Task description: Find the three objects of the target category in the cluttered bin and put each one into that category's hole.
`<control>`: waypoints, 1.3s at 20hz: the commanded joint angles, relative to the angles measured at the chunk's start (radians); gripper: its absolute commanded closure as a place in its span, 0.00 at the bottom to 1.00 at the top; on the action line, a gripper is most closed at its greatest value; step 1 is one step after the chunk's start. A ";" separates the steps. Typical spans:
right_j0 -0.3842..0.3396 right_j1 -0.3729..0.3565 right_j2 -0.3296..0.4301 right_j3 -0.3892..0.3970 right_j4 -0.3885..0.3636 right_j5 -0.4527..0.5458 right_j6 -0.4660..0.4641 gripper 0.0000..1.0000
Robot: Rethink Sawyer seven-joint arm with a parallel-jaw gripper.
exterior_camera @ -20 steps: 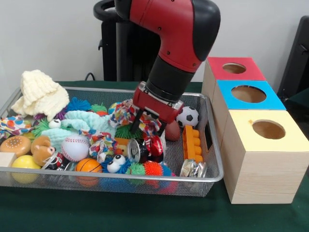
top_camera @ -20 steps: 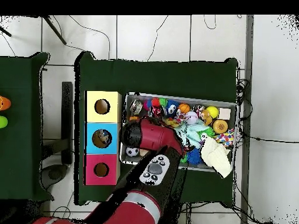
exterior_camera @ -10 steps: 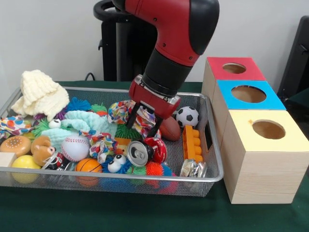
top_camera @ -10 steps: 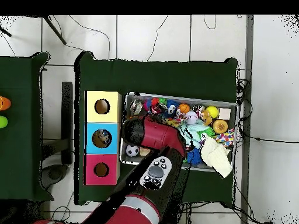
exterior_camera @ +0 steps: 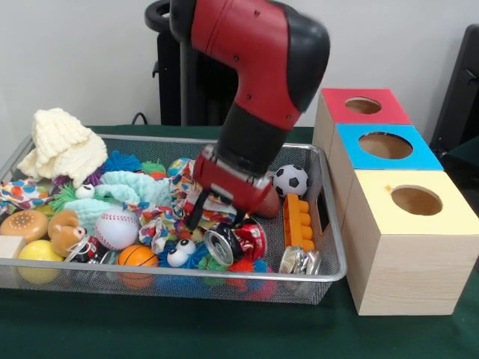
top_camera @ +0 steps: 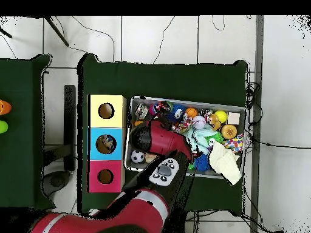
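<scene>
The wire mesh bin (exterior_camera: 329,224) is heaped with toys. A red drinks can (exterior_camera: 233,241) lies on its side near the bin's front, silver top facing the camera. My gripper (exterior_camera: 215,219) hangs just above and behind that can, its two fingers spread and nothing between them. A crushed silver can (exterior_camera: 299,260) rests in the front right corner. In the overhead view the red arm (top_camera: 159,141) hides the gripper's fingers, but the can shows just past it. Three wooden boxes with round holes stand beside the bin: red (exterior_camera: 363,105), blue (exterior_camera: 385,144) and yellow (exterior_camera: 415,200).
Round the gripper lie a soccer ball (exterior_camera: 290,179), a brown football (exterior_camera: 265,203), an orange block (exterior_camera: 298,221), a baseball (exterior_camera: 117,228), a small basketball (exterior_camera: 138,256) and patterned cloth (exterior_camera: 168,221). A cream knit hat (exterior_camera: 63,142) fills the far left corner.
The gripper moved a little forward at about the same height, ending low over the red can. The can has shifted slightly within the heap.
</scene>
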 commanded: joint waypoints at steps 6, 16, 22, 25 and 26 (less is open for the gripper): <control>-0.193 0.408 0.334 -0.237 -0.134 -0.351 0.082 0.00; -0.194 0.433 0.374 -0.246 -0.088 -0.377 0.195 0.00; -0.032 0.458 0.274 -0.219 0.206 -0.389 0.245 0.00; 0.058 0.498 0.211 -0.225 0.369 -0.419 0.215 0.00; 0.090 0.518 0.192 -0.227 0.433 -0.435 0.200 0.00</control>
